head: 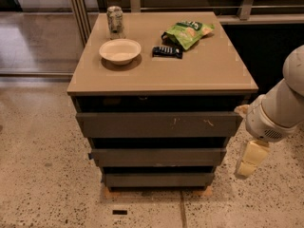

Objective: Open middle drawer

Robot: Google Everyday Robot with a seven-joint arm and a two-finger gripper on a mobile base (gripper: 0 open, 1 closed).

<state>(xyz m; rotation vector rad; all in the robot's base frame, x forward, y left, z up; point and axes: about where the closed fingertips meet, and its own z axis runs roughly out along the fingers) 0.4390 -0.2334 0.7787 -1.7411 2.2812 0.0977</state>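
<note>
My fingers [248, 165] hang low, just right of the cabinet [190, 75]; wide or narrow, I cannot tell. The middle drawer [156, 156], second front, looks stiff, smooth, handleless: I judge I must hook its upper edge.

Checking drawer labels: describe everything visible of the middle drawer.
The middle drawer is the second of three stacked fronts under the tan top: plain dark grey, handleless, unmarked. It looks shut, with its front level and dark gaps above and below. The hand hangs off its right end in the view, apart from it.
</note>
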